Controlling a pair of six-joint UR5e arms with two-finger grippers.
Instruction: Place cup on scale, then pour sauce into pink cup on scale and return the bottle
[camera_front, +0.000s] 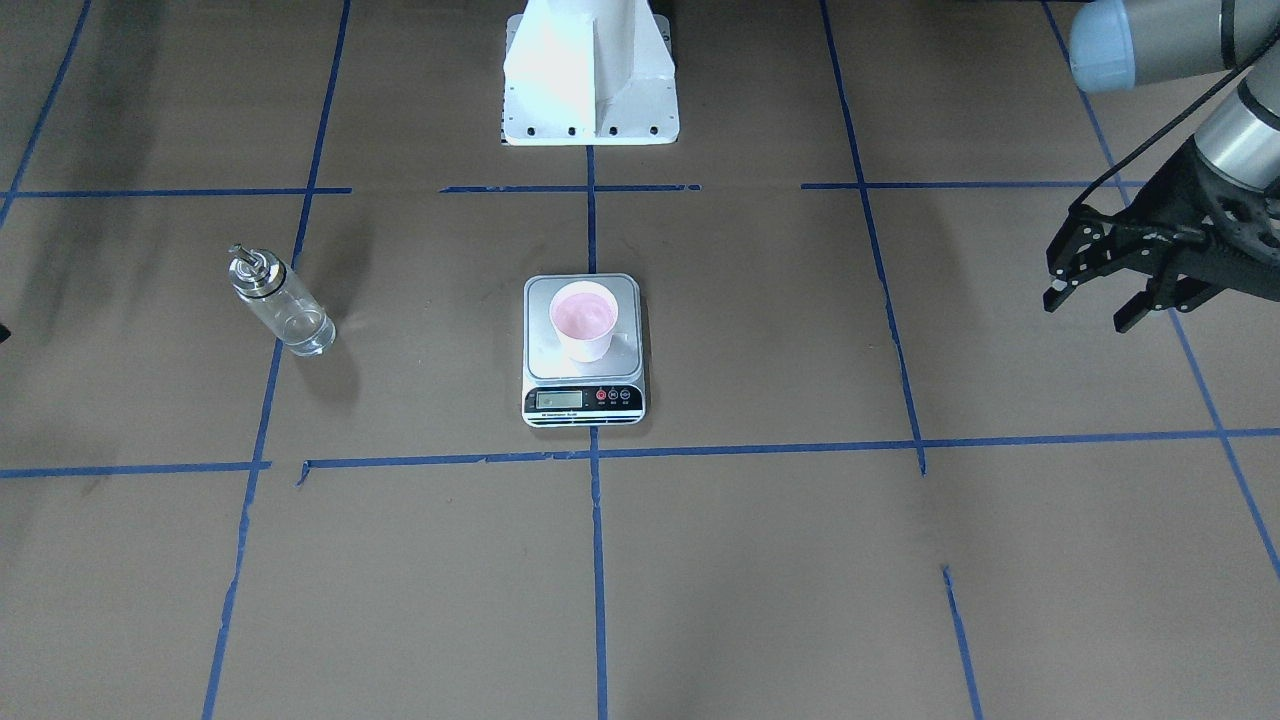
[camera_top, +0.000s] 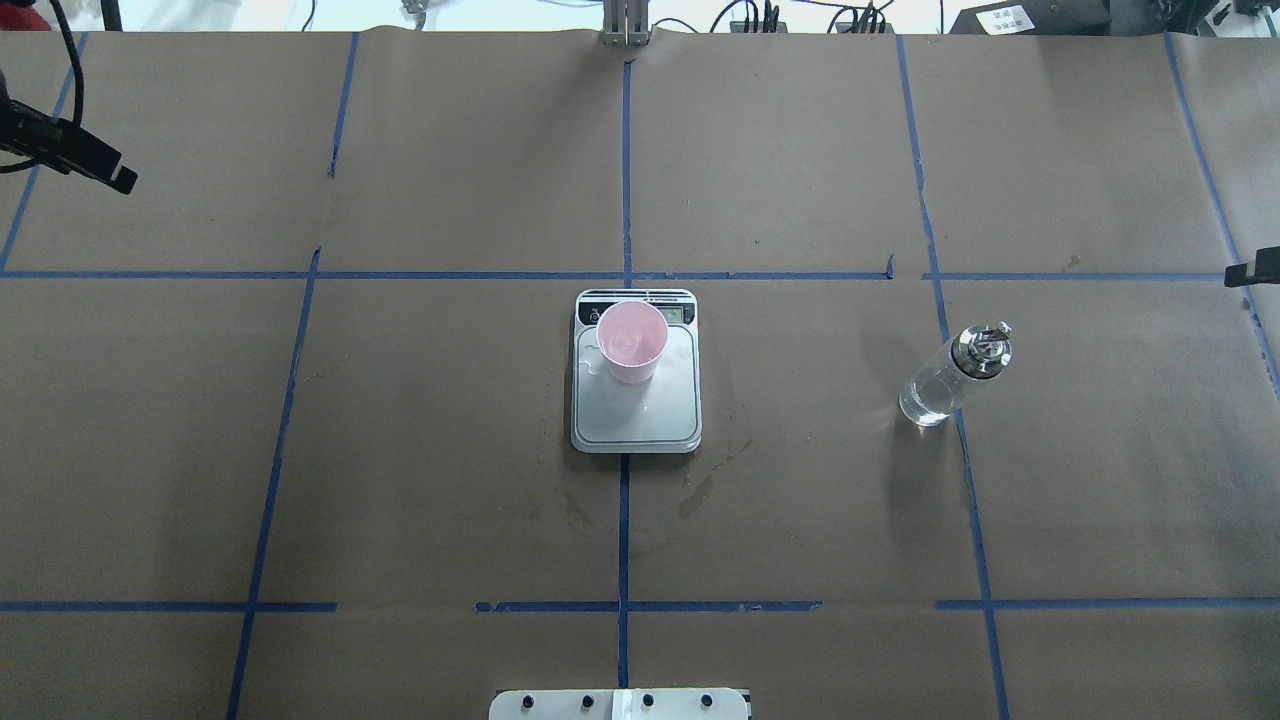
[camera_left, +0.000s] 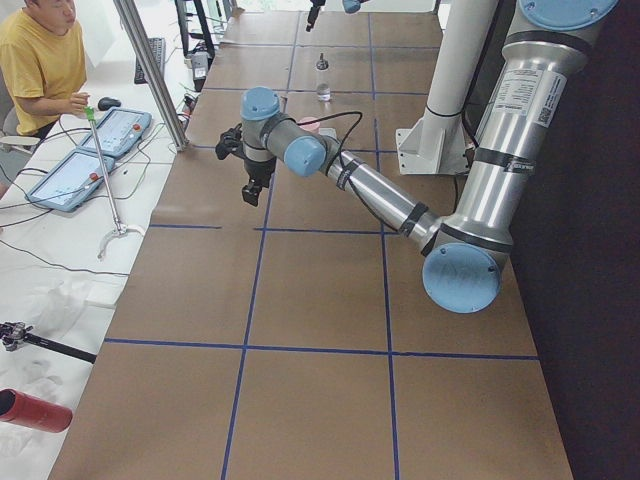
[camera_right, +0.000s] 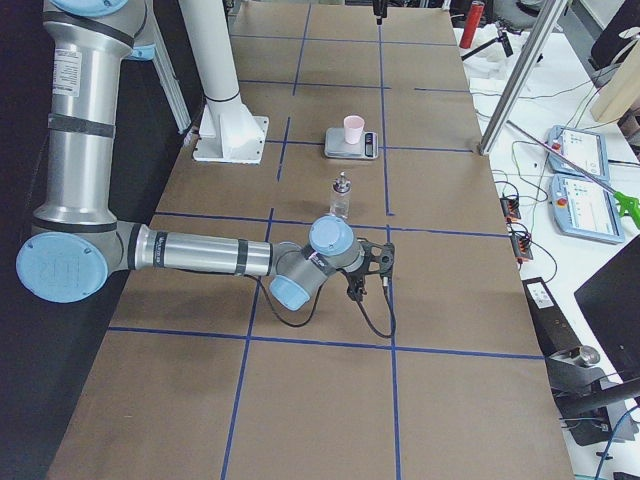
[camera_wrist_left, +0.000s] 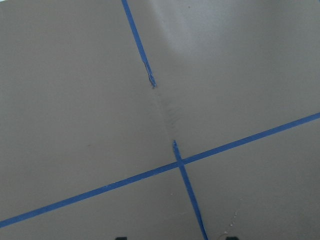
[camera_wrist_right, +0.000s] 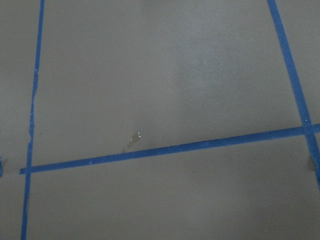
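Observation:
The cup (camera_front: 583, 318), white outside and pink inside, stands upright on the silver scale (camera_front: 583, 400) at the table's middle; in the overhead view the cup (camera_top: 632, 340) sits toward the display end of the scale (camera_top: 640, 420). The clear glass bottle (camera_top: 950, 375) with its metal spout stands upright on the table on my right side, apart from both grippers. My left gripper (camera_front: 1095, 300) hovers far out to my left, open and empty. My right gripper (camera_right: 370, 265) hangs low beyond the bottle, near the table's right end; it is open.
Blue tape lines divide the brown paper tabletop. The white robot base (camera_front: 590, 80) stands behind the scale. Faint stains (camera_top: 700, 490) mark the paper near the scale. A person (camera_left: 40, 60) sits by control tablets (camera_left: 100, 140) beyond the table's far edge.

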